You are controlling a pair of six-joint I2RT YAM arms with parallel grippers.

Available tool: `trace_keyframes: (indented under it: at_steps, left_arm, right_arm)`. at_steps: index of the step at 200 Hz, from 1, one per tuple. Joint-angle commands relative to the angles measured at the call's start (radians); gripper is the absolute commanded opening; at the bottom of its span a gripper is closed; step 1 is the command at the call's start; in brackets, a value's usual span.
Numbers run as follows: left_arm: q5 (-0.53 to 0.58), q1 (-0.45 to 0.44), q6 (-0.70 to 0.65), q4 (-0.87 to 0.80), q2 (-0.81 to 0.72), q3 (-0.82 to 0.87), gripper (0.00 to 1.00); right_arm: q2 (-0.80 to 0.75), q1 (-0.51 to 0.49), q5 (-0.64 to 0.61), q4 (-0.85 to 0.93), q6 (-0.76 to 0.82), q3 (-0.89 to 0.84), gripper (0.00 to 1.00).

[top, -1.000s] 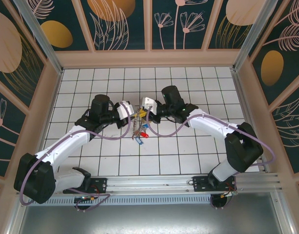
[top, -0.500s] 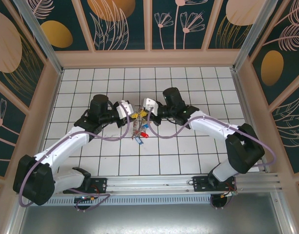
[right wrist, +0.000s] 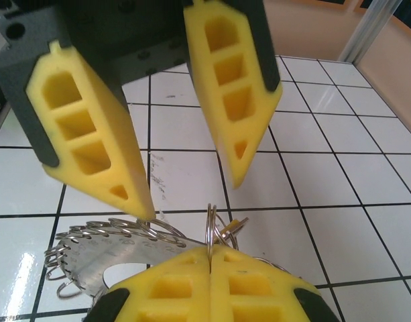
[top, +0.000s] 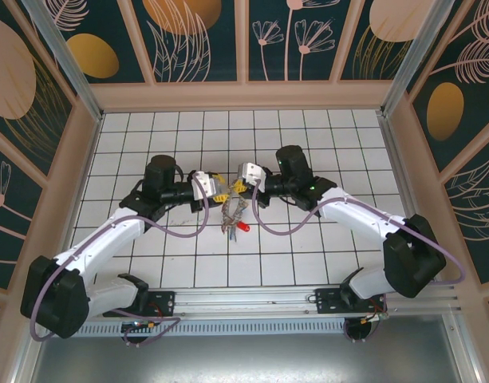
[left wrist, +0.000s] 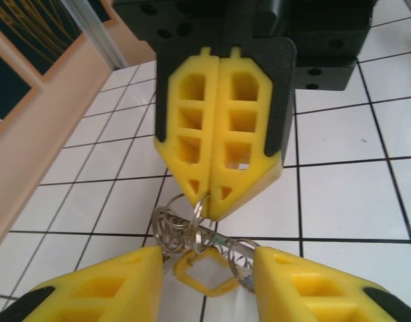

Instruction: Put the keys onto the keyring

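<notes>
Keys (top: 233, 214), a bunch of small silver and brass ones, some with red or yellow plastic heads, gathered near the middle of the white tiled table (top: 324, 247), at 6 o'clock from where the two grippers meet in the top view. Red head (top: 244, 227) at the bunch's 5 o'clock edge. Cannot tell from above whether lying flat or partly lifted.

At 9 o'clock of that meeting point, left gripper (top: 218, 190); at 3 o'clock, right gripper (top: 235, 188), tips nearly touching.

From the right wrist: right gripper's yellow fingers (right wrist: 178, 285) pressed tight together, pinching a thin silver wire ring (right wrist: 210, 225) that stands upright at 12 o'clock from the tips. Flat wide grey metal keyring (right wrist: 91, 258) just at 9 o'clock of those tips (round hole partly hidden behind them), small wire loops (right wrist: 78, 236) strung along its outer edge. Left gripper's yellow fingers (right wrist: 91, 134) spread apart above, gripping nothing.

From the left wrist: yellow diamond-shaped plastic key head (left wrist: 204, 274) between the spread fingers, apparently touching neither.
</notes>
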State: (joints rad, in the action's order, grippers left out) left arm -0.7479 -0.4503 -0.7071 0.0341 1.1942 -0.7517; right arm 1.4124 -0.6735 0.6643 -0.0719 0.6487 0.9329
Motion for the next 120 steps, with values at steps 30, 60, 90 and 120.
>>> trace_keyframes:
  at_steps: [30, 60, 90, 120]
  left_arm:
    - [-0.120, 0.006, 0.054, 0.109, 0.032, -0.003, 0.30]
    - [-0.134, 0.005, 0.115, 0.177, 0.027, 0.021, 0.29]
    - [-0.130, 0.006, 0.153, 0.196, 0.042, 0.020, 0.15]
    - [-0.103, 0.005, 0.199, 0.218, 0.064, 0.012, 0.12]
  right_arm:
    - [-0.066, 0.012, 0.035, -0.241, -0.090, -0.071, 0.00]
    - [-0.078, 0.011, 0.023, -0.398, -0.180, -0.134, 0.00]
    - [-0.082, 0.010, 0.009, -0.535, -0.255, -0.189, 0.00]
    - [-0.076, -0.001, 0.004, -0.554, -0.263, -0.200, 0.00]
